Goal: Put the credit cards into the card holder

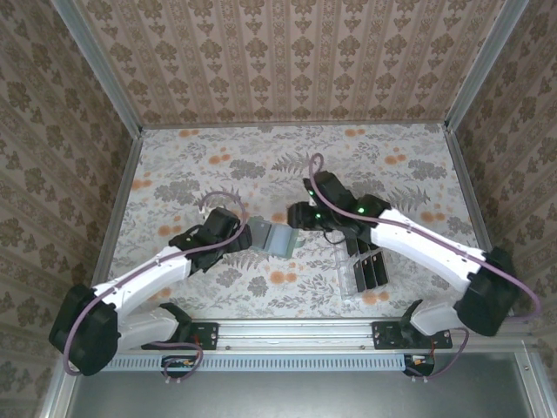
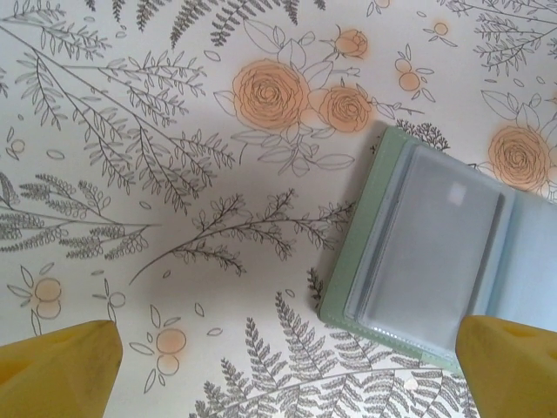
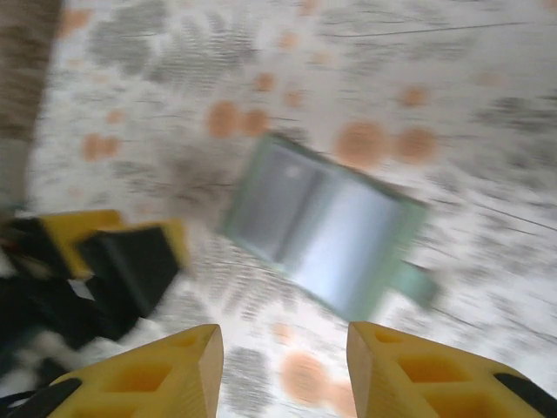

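Card holder [image 1: 277, 237] | lies open | between left hand [image 1: 251, 235] and right hand [image 1: 298, 215]

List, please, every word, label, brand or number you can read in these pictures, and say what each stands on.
No text can be read anywhere.
The open sage-green folding wallet has plain clear sleeves with no lettering.
The thin black rectangular cards in the clear plastic slotted rack are too small to show any print.
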Robot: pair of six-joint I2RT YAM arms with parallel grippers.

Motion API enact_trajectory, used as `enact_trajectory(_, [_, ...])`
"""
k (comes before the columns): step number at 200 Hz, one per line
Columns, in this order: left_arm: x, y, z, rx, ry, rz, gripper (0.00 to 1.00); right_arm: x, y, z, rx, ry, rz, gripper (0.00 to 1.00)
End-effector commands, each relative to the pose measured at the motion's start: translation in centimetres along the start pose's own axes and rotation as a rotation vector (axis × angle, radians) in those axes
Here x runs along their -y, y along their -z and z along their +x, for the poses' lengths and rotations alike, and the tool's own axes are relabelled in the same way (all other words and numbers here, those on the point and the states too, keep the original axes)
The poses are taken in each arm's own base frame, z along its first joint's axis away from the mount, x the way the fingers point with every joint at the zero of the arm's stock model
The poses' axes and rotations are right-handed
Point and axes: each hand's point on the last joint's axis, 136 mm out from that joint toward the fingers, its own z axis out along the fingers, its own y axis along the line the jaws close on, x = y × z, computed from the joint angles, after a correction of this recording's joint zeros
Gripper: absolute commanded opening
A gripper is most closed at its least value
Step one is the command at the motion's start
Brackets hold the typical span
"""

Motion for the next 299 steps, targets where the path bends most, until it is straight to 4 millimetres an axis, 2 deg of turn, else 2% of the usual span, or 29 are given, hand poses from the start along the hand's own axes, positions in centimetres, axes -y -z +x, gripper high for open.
enact_trajectory(1, [0.6,0.0,-1.1,0.0,-0.036,0.015,1.0,9.4,2.2,3.5,-0.078,0.083,0.388,0.43])
enact_trajectory(28, [0.9,-0.4,-1.1,-0.016,-0.046,0.017,1.0,12.5,3.2,4.2,-0.106,0.096,0.521,0.42])
enact_trajectory(71, [1.1,-0.9,-0.9,-0.036,-0.05,0.017,1.0,14.6,2.4,4.8,-0.167,0.143,0.644,0.37])
enact_trajectory(75, [1.0,-0.9,-0.8,-0.037,-0.051,0.016,1.0,14.9,1.8,5.1,-0.189,0.151,0.663,0.37])
enact_trajectory(119, [0.8,-1.2,-0.4,-0.049,-0.05,0.012,1.0,15.5,-0.1,5.5,-0.224,0.159,0.682,0.34])
enact_trajectory(201, [0.8,-1.5,0.0,-0.06,-0.047,0.015,1.0,16.3,-1.4,6.3,-0.252,0.125,0.66,0.32])
enact_trajectory(250, [0.8,-1.5,0.2,-0.064,-0.046,0.016,1.0,15.9,-2.0,6.2,-0.249,0.099,0.617,0.22])
enact_trajectory(299, [0.8,-1.5,0.2,-0.06,-0.044,0.02,1.0,15.8,-2.3,6.3,-0.258,0.072,0.578,0.05])
